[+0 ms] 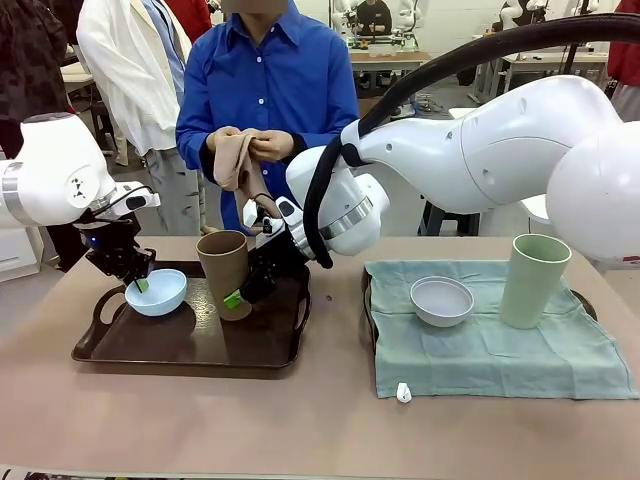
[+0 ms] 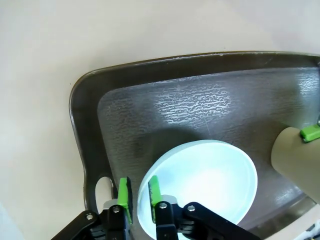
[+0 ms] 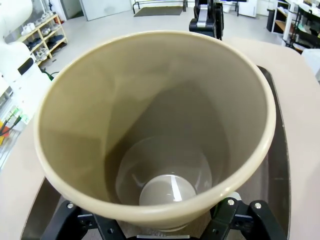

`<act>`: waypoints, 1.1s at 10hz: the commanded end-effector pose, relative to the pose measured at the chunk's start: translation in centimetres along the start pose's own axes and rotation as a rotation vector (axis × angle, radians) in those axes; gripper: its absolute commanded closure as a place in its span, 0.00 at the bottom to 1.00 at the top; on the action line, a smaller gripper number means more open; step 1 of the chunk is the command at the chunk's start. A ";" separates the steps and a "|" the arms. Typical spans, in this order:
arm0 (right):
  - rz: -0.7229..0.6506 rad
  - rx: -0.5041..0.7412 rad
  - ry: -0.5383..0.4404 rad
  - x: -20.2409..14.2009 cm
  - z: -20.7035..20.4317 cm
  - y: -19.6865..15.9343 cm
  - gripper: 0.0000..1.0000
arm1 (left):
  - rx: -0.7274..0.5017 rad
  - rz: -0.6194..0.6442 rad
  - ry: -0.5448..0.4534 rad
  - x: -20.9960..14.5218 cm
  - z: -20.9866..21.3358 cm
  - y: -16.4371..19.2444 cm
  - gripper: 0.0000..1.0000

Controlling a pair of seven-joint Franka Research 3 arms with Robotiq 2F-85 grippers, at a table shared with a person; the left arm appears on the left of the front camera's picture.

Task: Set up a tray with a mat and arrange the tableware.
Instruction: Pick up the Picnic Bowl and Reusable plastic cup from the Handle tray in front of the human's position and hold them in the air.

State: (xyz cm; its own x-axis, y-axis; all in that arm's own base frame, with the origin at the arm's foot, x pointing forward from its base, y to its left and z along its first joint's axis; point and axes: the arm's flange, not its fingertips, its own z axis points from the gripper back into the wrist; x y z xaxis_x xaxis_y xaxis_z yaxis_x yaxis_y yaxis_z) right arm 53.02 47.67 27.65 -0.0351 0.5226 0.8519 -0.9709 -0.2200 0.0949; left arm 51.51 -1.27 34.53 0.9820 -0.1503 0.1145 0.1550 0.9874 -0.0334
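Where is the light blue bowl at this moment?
In the front view the light blue bowl sits on the dark tray on the robot's left, just left of the brown cup, with the left claw at its rim.

In the right wrist view the brown cup (image 3: 155, 125) hides the right tool's (image 1: 237, 297) fingertips and much of the tray (image 3: 280, 150).

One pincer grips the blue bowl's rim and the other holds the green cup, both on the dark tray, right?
Not quite. The front view shows the right pincer holding the brown cup; the pale green cup stands free on the cloth. The left pincer does grip the light blue bowl, on the dark tray.
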 end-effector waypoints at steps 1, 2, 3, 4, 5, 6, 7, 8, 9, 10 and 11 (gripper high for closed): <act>-0.010 -0.014 0.007 0.1 0.1 -0.6 0.76 | 0.020 0.016 0.008 0.1 -0.1 -0.2 1.00; -0.009 -0.014 0.006 0.1 0.2 -0.6 0.76 | 0.018 0.018 0.010 0.1 -0.1 -0.2 1.00; -0.006 -0.016 0.002 0.1 0.4 -0.5 1.00 | 0.018 0.018 0.016 0.2 0.0 -0.2 1.00; -0.003 -0.020 -0.001 0.2 0.7 -0.4 0.76 | 0.021 0.019 0.019 0.1 0.1 -0.2 1.00; -0.003 -0.025 -0.019 0.6 1.4 0.1 1.00 | 0.013 0.019 0.015 -0.1 0.8 -0.4 1.00; -0.007 -0.025 -0.053 2.0 3.0 2.0 0.91 | 0.002 0.034 0.027 -1.0 2.2 -0.9 1.00; 0.036 -0.060 -0.054 4.1 5.1 4.1 0.91 | -0.001 0.026 0.012 -1.7 4.4 -1.4 1.00; 0.061 -0.105 -0.020 6.2 7.0 6.0 0.91 | -0.036 0.001 -0.005 -2.6 7.2 -2.1 1.00; 0.091 -0.142 -0.014 8.3 8.6 7.8 0.91 | -0.050 -0.038 -0.031 -3.5 10.6 -3.0 1.00; 0.125 -0.180 0.000 10.0 10.2 9.7 0.91 | -0.034 -0.064 -0.081 -4.7 13.9 -4.1 1.00; 0.147 -0.196 0.001 11.5 11.2 11.3 0.91 | -0.024 -0.076 -0.119 -5.6 16.9 -4.9 1.00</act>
State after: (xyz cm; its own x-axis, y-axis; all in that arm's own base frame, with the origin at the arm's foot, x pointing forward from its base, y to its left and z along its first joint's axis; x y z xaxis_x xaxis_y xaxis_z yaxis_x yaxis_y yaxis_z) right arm 46.98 43.77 44.10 -0.1613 0.4962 0.8531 -0.9834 -0.1540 -0.0964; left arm 45.23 -4.17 49.00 0.9604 -0.1974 0.1965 0.2095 0.9769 -0.0424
